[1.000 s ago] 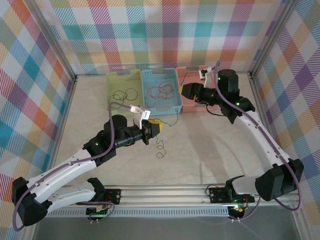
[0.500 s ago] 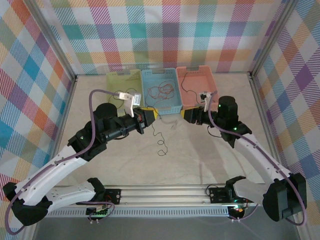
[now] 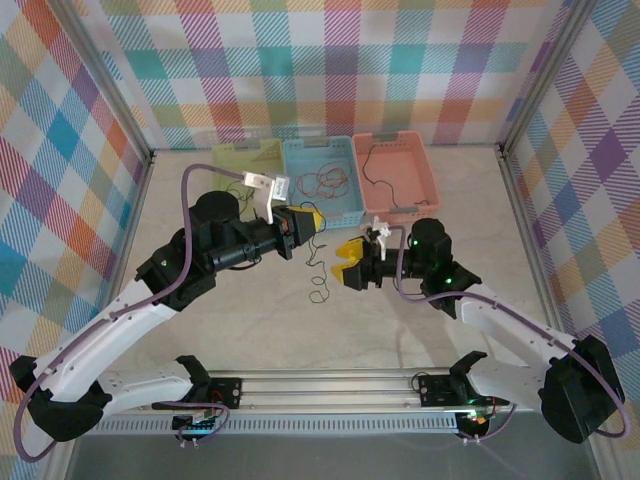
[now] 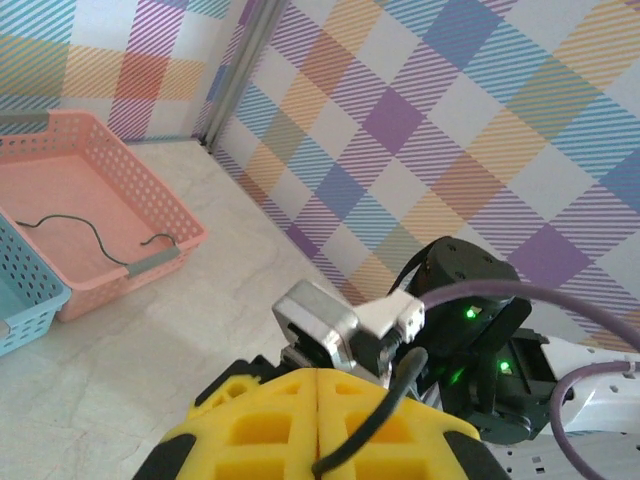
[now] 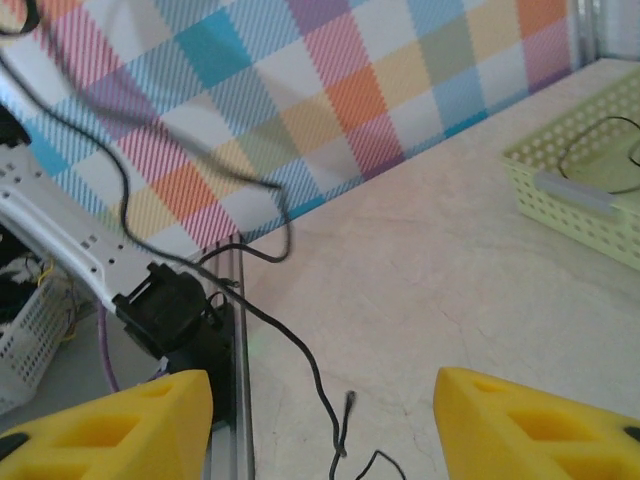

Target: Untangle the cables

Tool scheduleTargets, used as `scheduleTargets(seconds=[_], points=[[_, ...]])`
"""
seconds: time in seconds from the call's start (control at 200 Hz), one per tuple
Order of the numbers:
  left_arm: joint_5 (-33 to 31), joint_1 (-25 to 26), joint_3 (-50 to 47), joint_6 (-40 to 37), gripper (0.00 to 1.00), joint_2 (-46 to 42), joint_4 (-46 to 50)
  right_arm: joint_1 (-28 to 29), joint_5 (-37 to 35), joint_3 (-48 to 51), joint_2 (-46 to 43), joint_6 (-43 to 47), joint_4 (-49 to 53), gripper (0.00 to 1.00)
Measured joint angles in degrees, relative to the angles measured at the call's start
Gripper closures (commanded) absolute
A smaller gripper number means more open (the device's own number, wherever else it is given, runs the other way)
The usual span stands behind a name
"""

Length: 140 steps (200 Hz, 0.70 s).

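Obstructions: the left arm covers the front of the green basket (image 3: 250,155) at 11 o'clock on the surface (image 3: 480,200), so its contents can only partly be read from overhead.
Hard to make out: seen from above, the black cable (image 3: 320,285) is hair-thin. Its upper end is lost against the left claw (image 3: 307,219), and its kinked tail runs toward 6 o'clock.
Left claw: the yellow pads are pressed together and clamped on the black cable.
Left wrist view adds: the strand (image 4: 372,415) leaves the seam between the pads of the left claw (image 4: 318,420) and curls toward 1 o'clock. Beyond it is the right arm's wrist (image 4: 470,300), green lights lit.
Right claw (image 3: 349,264): the pads are wide apart with nothing between them. It sits at 4 to 5 o'clock of the left claw, just at 3 o'clock of the cable's squiggle.
Right wrist view adds: the cable (image 5: 300,350) hangs in the air ahead of the spread right claw (image 5: 320,405), cut off at the lower edge. The green basket (image 5: 570,195) at 2 o'clock holds a dark wire (image 5: 600,150).
Blue basket (image 3: 343,205): at 12 o'clock, holding a knot of red cables (image 3: 322,182). Individual strands cannot be told apart.
Pink basket (image 3: 410,185): at 1 o'clock, holding one black wire (image 3: 372,165). The left wrist view shows this wire (image 4: 95,238) more clearly, snaking across the basket floor.
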<state>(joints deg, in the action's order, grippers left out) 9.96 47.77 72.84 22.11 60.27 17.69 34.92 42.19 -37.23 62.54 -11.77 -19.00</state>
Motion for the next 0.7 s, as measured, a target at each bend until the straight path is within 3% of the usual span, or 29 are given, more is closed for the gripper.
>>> scheduleTargets(seconds=[0.235, 0.385, 0.7], points=[[-0.02, 0.00, 3.98, 0.00, 1.00, 0.39, 0.55, 4.07, 0.28, 2.34, 5.70, 4.98, -2.93, 0.35], [-0.17, 0.00, 6.84, 0.00, 1.00, 0.81, 0.76, 5.27, 0.28, 2.86, 8.83, 7.04, -3.69, 0.42], [-0.35, 0.00, 9.88, -0.04, 1.00, 2.03, 1.92, 5.31, -2.75, 2.86, 10.93, 9.75, -6.95, 0.78]])
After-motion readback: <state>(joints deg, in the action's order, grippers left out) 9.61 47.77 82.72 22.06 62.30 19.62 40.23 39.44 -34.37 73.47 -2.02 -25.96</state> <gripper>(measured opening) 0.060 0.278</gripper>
